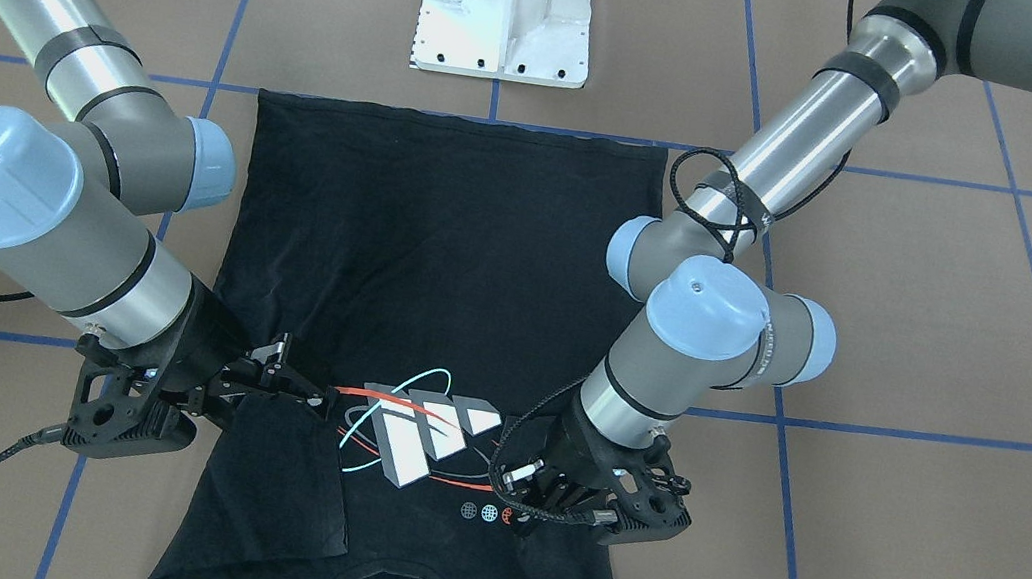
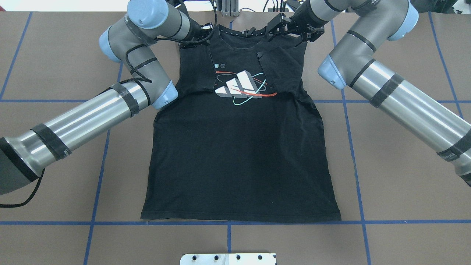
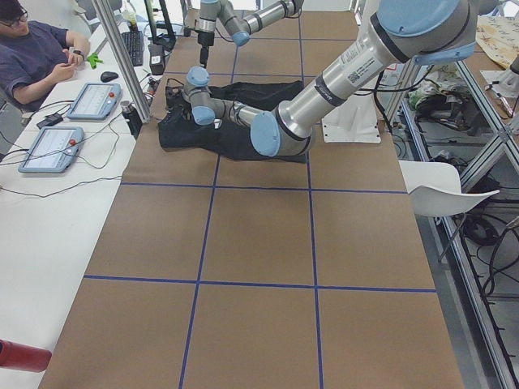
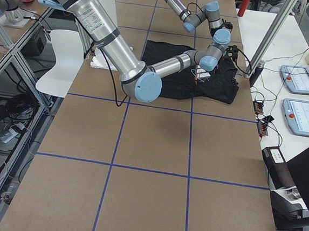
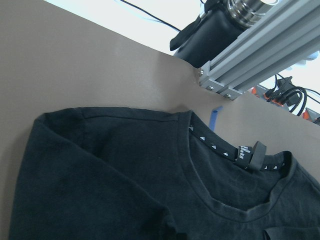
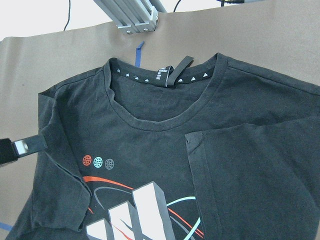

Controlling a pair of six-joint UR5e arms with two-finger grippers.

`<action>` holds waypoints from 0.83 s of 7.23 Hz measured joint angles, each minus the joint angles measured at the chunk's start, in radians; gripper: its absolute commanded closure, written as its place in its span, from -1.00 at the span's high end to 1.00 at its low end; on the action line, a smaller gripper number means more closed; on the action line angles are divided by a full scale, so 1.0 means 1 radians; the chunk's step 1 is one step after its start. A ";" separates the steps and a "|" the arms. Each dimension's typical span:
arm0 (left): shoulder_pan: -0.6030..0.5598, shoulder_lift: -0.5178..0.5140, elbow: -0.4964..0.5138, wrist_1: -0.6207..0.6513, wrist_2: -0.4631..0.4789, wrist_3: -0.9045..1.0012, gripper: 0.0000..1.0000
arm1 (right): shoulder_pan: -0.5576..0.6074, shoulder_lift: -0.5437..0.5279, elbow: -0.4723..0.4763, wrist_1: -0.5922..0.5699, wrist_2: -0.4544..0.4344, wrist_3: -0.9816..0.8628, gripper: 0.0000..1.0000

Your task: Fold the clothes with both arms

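Just in front of the white pedestal, you have the black T-shirt lying flat on the table, its hem nearest the pedestal and one sleeve folded inward, the other mid-fold, near the left gripper. At the shirt's end farthest from the pedestal, the right gripper and left gripper hover above the table, flanking the chest graphic. The right is open, but you cannot tell whether the left is open or pinching cloth.
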 measured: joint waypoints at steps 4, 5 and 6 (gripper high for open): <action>0.021 -0.005 0.013 -0.026 0.017 -0.011 0.99 | 0.000 -0.001 -0.003 0.000 -0.001 -0.004 1.00; 0.022 -0.005 0.009 -0.039 0.016 -0.010 1.00 | 0.001 -0.002 -0.004 0.000 -0.001 -0.008 1.00; 0.020 -0.004 -0.009 -0.051 0.015 -0.011 1.00 | 0.002 -0.002 -0.005 0.000 0.000 -0.010 1.00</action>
